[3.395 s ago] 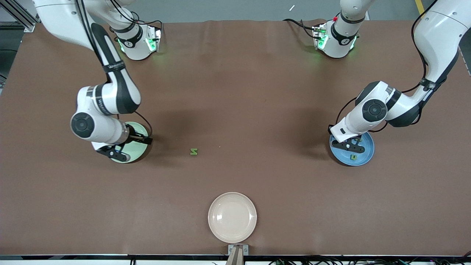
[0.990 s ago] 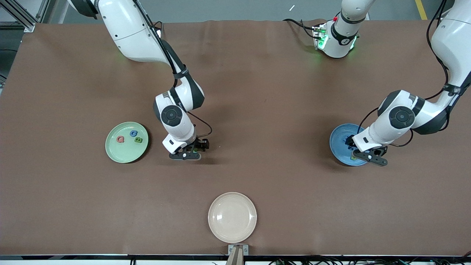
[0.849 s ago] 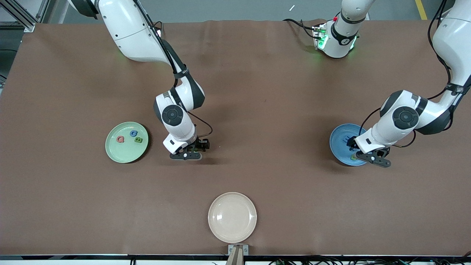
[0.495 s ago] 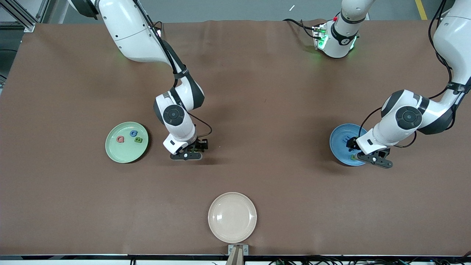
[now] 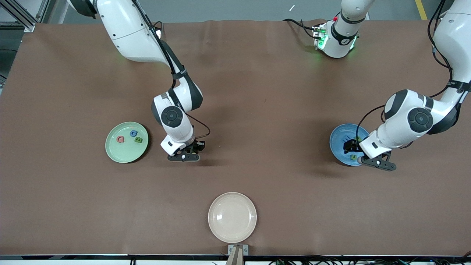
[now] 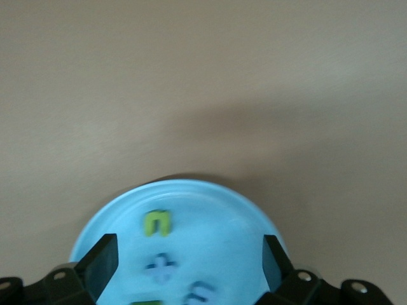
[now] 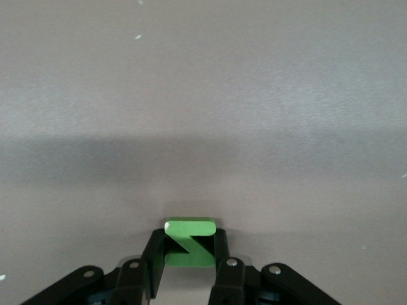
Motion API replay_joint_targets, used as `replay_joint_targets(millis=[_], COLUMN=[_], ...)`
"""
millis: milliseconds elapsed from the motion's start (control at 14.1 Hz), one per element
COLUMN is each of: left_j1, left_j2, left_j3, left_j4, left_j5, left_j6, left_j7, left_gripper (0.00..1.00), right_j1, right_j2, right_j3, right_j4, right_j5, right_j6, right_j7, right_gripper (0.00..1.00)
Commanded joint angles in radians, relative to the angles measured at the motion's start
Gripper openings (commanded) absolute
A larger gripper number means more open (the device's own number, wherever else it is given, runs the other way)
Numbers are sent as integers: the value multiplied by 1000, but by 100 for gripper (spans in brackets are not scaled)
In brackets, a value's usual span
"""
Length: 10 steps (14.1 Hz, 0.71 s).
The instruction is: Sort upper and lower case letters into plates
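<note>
Nearest the front camera sits a cream-white plate [image 5: 232, 217] at the table's [image 5: 257, 92] edge, holding nothing.

Farther from the camera, toward the right arm's end of the table, the light green plate [image 5: 127, 142] carries three letters: a red one [image 5: 120, 139], a blue one [image 5: 133, 133] and a small green one [image 5: 138, 140]. They look like a Q, a G and a B, though they are too small to read with certainty.

Just beside that plate, toward the middle of the table, the right gripper [image 5: 194, 147] is low over the brown cloth. The front view hides what lies between its fingers. The right wrist view shows it: a green letter Z [image 7: 189, 243], or possibly an N turned sideways, is pinched between the two black fingertips [image 7: 154, 251], which press against its sides.

Toward the left arm's end, the blue plate [image 5: 338, 141] lies about level with the green one. The left gripper [image 5: 352, 149] hangs over it with its fingers [image 6: 100, 262] spread wide and holding nothing. The left wrist view shows a yellow-green letter [image 6: 157, 223], a blue cross-shaped letter [image 6: 162, 268] and another pale blue one [image 6: 202, 293] in the plate, blurred there; the front view mostly hides them under the gripper.

No brand or label can be read.
</note>
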State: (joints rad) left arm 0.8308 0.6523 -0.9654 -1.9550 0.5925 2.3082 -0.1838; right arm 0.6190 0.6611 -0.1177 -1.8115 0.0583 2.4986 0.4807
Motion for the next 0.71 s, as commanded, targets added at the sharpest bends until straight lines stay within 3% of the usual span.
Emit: replay_joint_targets(millis=[0, 212, 354, 495, 637], left_j1=[-120, -312, -398, -468, -585], left_j2=[-109, -201, -238, -263, -299], left_j3=[101, 285, 368, 421, 523], left_j4=[17, 27, 30, 44, 68], left_j5=[-162, -353, -423, -473, -532], left_j6=[-47, -67, -81, -120, -185], left_j7=[79, 161, 172, 172, 173], left_gripper=[100, 100, 100, 100, 99], right_j1=[-51, -161, -247, -323, -363], right_j2=[-26, -128, -176, -205, -209], right_j3=[-17, -25, -25, -25, -25], right_j4=[-3, -5, -20, -70, -118], right_j5=[-29, -28, -28, -28, -26], right_j6=[-90, -274, -335, -328, -288], right_j7=[-54, -245, -383, -492, -546], right_gripper=[0, 0, 1, 1, 1])
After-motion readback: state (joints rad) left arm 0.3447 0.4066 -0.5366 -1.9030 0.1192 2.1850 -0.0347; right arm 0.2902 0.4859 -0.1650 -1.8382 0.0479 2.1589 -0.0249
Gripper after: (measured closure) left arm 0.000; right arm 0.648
